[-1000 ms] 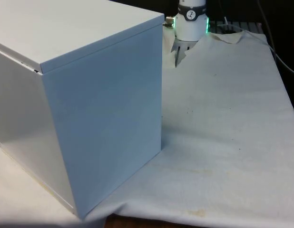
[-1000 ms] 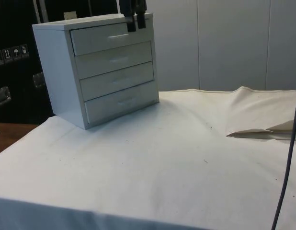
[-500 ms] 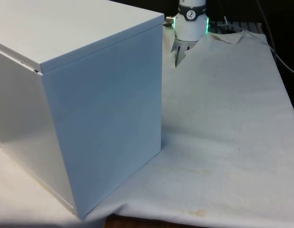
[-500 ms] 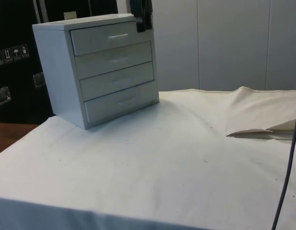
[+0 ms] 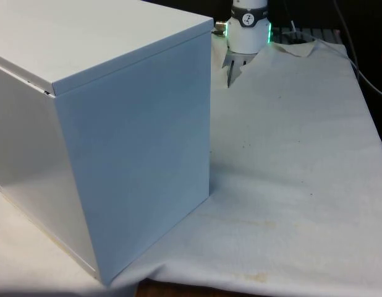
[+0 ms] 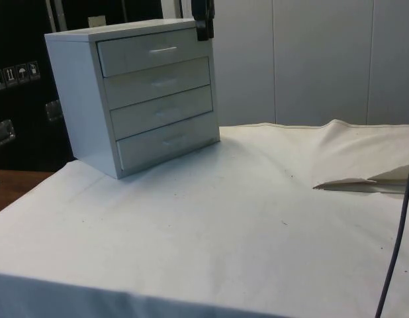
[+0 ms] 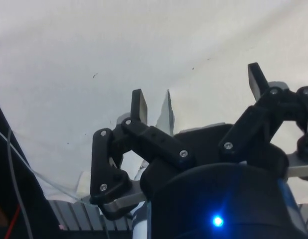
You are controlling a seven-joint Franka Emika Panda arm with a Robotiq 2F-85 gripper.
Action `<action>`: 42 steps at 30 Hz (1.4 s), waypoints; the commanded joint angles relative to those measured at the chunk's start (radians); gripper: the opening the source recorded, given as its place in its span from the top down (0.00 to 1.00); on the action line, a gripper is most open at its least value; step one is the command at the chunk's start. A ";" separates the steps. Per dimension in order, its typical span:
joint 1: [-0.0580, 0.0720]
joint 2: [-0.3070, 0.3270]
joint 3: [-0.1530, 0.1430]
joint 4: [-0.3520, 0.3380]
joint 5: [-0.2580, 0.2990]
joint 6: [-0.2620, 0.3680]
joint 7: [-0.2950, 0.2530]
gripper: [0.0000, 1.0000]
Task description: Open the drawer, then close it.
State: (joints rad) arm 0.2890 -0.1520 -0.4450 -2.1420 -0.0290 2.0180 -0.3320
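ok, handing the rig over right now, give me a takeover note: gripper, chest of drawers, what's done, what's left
Gripper: open, holding nothing, up beside the top corner of the chest of drawers, off the top drawer.
Chest: white, four drawers, on the white cloth; its back faces the front view.
Done: all four drawers sit flush shut; the pictures can't tell whether one was already opened and closed.
Left: check that before any further pull on the top drawer's handle.
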 commanded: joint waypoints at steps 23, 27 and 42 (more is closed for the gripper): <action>0.000 -0.011 -0.062 -0.020 0.013 0.121 -0.218 0.00; 0.001 -0.011 -0.065 -0.019 0.014 0.126 -0.241 0.00; 0.001 -0.006 -0.075 -0.024 0.015 0.166 -0.355 0.00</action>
State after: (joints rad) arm 0.2890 -0.1570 -0.5190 -2.1600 -0.0170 2.1670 -0.6820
